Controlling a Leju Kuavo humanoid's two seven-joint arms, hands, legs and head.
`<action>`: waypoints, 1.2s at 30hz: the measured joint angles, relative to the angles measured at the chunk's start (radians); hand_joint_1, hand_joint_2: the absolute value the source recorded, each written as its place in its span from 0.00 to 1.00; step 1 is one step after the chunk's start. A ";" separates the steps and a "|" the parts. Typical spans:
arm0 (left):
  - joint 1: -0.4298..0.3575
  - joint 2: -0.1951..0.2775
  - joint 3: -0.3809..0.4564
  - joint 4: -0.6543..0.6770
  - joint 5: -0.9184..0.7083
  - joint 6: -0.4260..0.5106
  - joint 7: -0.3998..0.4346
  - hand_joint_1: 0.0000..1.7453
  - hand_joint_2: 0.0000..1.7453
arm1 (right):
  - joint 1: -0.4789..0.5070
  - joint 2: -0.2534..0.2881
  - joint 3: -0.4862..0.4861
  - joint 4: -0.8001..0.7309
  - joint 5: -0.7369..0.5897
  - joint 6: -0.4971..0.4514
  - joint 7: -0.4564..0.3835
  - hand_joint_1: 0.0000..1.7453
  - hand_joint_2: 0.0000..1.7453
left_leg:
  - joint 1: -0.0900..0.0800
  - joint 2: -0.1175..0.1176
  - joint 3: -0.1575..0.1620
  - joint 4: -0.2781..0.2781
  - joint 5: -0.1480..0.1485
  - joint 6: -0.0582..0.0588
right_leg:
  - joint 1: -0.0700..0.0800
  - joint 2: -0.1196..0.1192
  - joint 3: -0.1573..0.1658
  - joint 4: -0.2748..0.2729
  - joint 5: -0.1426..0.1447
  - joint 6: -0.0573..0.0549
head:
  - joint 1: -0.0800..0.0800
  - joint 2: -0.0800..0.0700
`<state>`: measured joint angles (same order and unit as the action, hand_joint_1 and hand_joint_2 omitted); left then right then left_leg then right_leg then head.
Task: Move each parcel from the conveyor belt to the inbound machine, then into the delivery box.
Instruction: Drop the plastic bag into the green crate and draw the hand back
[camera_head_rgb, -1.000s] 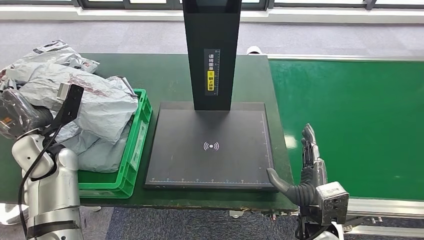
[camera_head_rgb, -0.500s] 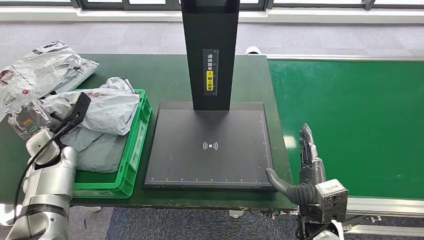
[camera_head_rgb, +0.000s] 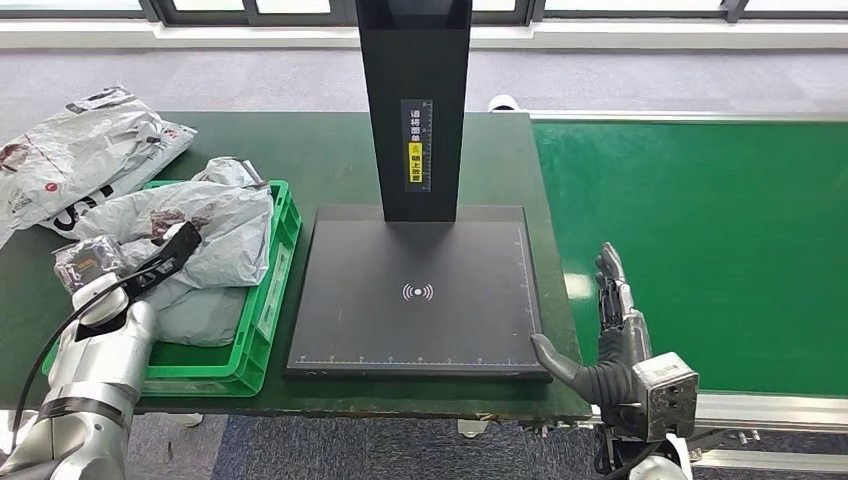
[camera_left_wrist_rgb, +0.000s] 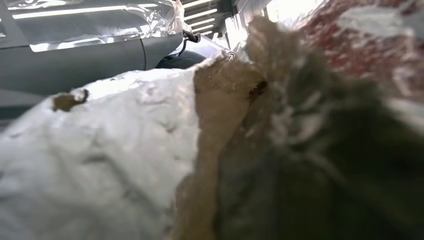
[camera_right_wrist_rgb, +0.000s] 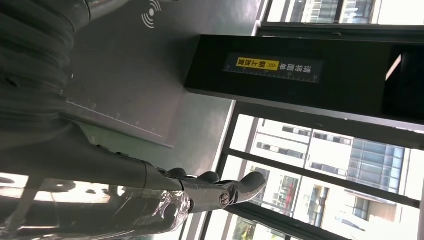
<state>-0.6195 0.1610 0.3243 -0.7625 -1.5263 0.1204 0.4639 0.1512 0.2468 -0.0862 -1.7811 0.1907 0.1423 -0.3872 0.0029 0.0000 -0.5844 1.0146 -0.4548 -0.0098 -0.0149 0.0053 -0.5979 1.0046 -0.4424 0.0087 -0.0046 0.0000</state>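
Observation:
A crumpled grey parcel (camera_head_rgb: 200, 215) lies on top of other parcels in the green delivery box (camera_head_rgb: 262, 320). My left hand (camera_head_rgb: 85, 262), wrapped in clear plastic, hovers low over the box's left side, beside that parcel; its fingers are hidden. The left wrist view is pressed close to the grey parcel (camera_left_wrist_rgb: 100, 165), blurred. My right hand (camera_head_rgb: 612, 335) holds nothing, fingers straight and thumb out, between the inbound machine's black plate (camera_head_rgb: 420, 250) and the green conveyor belt (camera_head_rgb: 700, 230). Its fingers (camera_right_wrist_rgb: 200, 192) also show in the right wrist view.
The machine's black column (camera_head_rgb: 415, 100) rises at the back of the plate. More grey parcels (camera_head_rgb: 90, 150) lie on the green table behind the box at far left. The table's front edge runs just below the plate.
My left arm has come down over the box and the grey parcel has sunk from raised to lying in the box. The right hand has stayed put.

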 joint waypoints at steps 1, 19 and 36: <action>0.000 0.000 0.000 0.001 0.000 -0.002 0.000 0.00 1.00 | 0.000 0.000 0.000 0.000 0.000 0.000 0.000 0.00 1.00 | 0.000 0.000 0.001 0.000 0.000 -0.001 | 0.000 0.000 0.000 0.000 0.000 -0.001 | 0.000 0.000; 0.024 -0.006 0.003 -0.038 0.000 -0.077 -0.021 0.00 0.00 | -0.008 0.000 0.000 0.009 0.001 -0.004 0.007 0.00 1.00 | 0.000 0.001 0.006 -0.005 0.002 -0.005 | 0.000 0.001 0.002 0.001 0.000 -0.005 | 0.000 0.000; 0.301 -0.157 -0.046 -0.742 0.005 -0.186 -0.137 0.00 0.00 | 0.005 0.001 -0.044 0.011 0.010 -0.039 0.013 0.00 1.00 | 0.000 0.000 0.000 -0.005 0.001 -0.004 | 0.001 0.000 -0.003 0.000 -0.001 -0.005 | 0.000 0.000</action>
<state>-0.3184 0.0043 0.2787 -1.5044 -1.5209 -0.0660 0.3267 0.1563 0.2476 -0.1298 -1.7701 0.2003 0.1032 -0.3738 0.0030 0.0002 -0.5843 1.0098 -0.4533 -0.0139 -0.0142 0.0053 -0.6005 1.0043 -0.4429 0.0037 -0.0046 0.0000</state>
